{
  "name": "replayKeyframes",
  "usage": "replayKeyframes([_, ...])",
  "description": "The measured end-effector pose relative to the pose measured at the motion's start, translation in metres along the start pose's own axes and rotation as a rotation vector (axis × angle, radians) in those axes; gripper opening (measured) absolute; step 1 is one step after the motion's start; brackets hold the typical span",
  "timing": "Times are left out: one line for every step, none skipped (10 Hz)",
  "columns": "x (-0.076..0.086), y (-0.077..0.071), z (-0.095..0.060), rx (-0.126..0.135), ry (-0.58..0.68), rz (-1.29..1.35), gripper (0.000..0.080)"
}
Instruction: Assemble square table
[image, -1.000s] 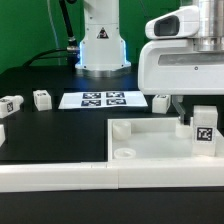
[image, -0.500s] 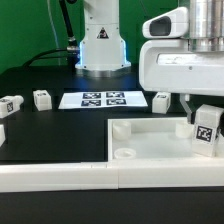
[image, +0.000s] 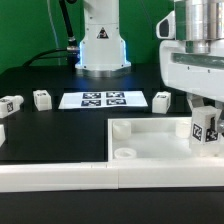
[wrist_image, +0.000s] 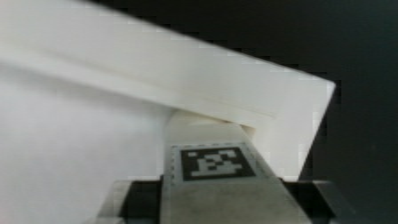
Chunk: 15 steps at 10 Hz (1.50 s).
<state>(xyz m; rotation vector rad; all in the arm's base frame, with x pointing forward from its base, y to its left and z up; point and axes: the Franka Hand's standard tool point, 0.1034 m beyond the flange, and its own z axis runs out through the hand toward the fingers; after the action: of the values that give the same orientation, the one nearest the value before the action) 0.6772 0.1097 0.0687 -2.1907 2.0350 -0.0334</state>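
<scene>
Square table top (image: 150, 141) lying rim-up on black table (image: 40, 135), just behind white wall bar (image: 60, 178). At its corner on the exterior view's right: one tagged leg (image: 205, 130), clamped between gripper (wrist_image: 214, 198) fingers; seating unclear.

Tabletop (image: 155, 145) — smooth white plastic

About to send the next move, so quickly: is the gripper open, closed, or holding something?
The gripper: closed, holding the white tagged table leg between its fingers.
</scene>
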Motion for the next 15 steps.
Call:
replayKeyframes([0.001,-0.001,-0.001,0.002,-0.023,0.110,0.0297])
replayKeyframes([-0.001,-0.001,-0.001,0.004,-0.035,0.207,0.0297])
replayKeyframes([-0.002,-0.001,-0.001,0.003,-0.035,0.283,0.0297])
replayKeyframes([0.001,-0.001,-0.001,0.004,-0.037,0.304,0.0296])
replayKeyframes([0.003,-0.001,-0.001,0.004,-0.040,0.383,0.0296])
replayKeyframes([0.000,0.002,0.000,-0.017,-0.040,0.407,0.0296])
replayKeyframes([-0.003,0.004,0.000,-0.036,-0.042,0.413,0.0296])
replayKeyframes([-0.001,0.004,0.000,-0.033,-0.042,0.395,0.0296])
replayKeyframes([-0.003,0.004,0.001,-0.032,-0.038,0.335,0.0359])
replayKeyframes([-0.009,0.007,0.004,-0.031,-0.016,0.177,0.0359])
replayKeyframes([-0.014,0.009,0.004,-0.035,-0.004,0.006,0.0563])
replayKeyframes([-0.018,0.009,0.003,-0.036,0.005,-0.143,0.0622])
replayKeyframes([-0.024,0.012,0.002,-0.036,0.009,-0.189,0.0622])
replayKeyframes([-0.022,0.012,0.002,-0.038,0.009,-0.253,0.0645])
replayKeyframes([-0.021,0.012,0.002,-0.038,0.008,-0.325,0.0648])
